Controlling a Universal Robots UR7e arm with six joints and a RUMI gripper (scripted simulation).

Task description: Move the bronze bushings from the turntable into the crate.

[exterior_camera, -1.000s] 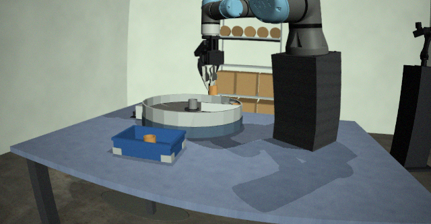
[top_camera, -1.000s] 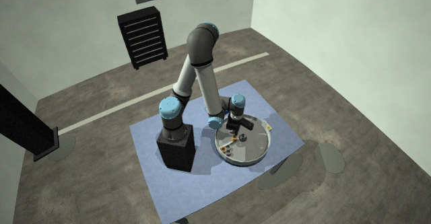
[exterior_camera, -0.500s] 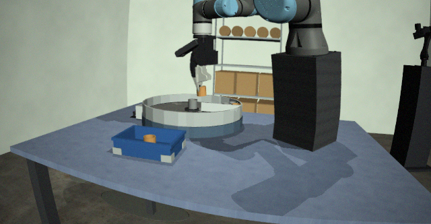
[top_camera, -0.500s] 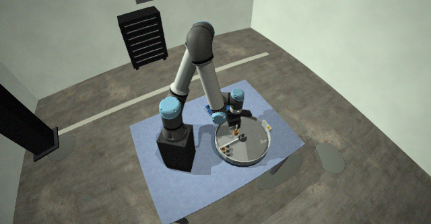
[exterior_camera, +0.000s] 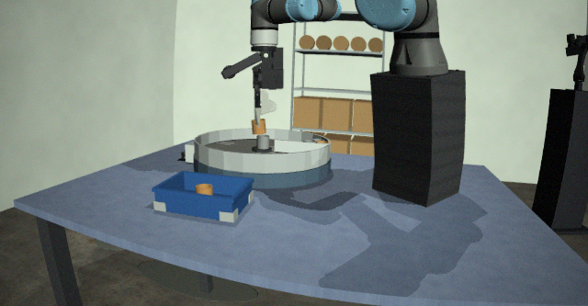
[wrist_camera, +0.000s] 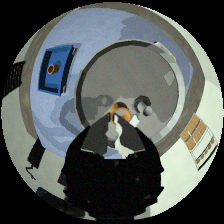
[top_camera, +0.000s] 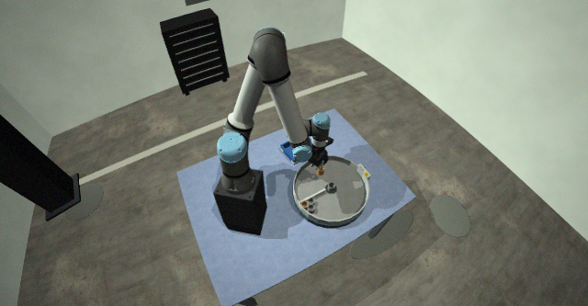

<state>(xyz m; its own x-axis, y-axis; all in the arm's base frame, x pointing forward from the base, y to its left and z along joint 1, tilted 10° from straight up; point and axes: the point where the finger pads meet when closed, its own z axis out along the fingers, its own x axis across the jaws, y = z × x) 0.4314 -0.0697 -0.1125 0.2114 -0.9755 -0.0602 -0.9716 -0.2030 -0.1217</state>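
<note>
My gripper [top_camera: 321, 165] [exterior_camera: 258, 120] [wrist_camera: 116, 118] is shut on the wall of a bronze bushing [top_camera: 321, 171] [exterior_camera: 260, 128] [wrist_camera: 120, 108] and holds it above the turntable [top_camera: 335, 219] [exterior_camera: 276, 164] [wrist_camera: 78, 95], on the side toward the crate. Another bronze bushing [top_camera: 304, 204] lies on the turntable near its rim, close beside steel bushings [top_camera: 311, 208]; the exterior view shows only a bit of bronze over the rim there. The blue crate [top_camera: 287, 148] [exterior_camera: 193, 207] [wrist_camera: 62, 80] stands beside the turntable with a bronze bushing [exterior_camera: 204, 189] [wrist_camera: 52, 69] inside. The arm partly hides the crate in the top view.
A grey hub [top_camera: 331, 187] [exterior_camera: 263, 141] [wrist_camera: 145, 107] stands up at the turntable's centre, and a pale bar [top_camera: 317, 194] runs from it toward the rim. The turntable's raised wall lies between the held bushing and the crate. The arm's black pedestal [top_camera: 241, 209] [exterior_camera: 413, 136] stands on the table.
</note>
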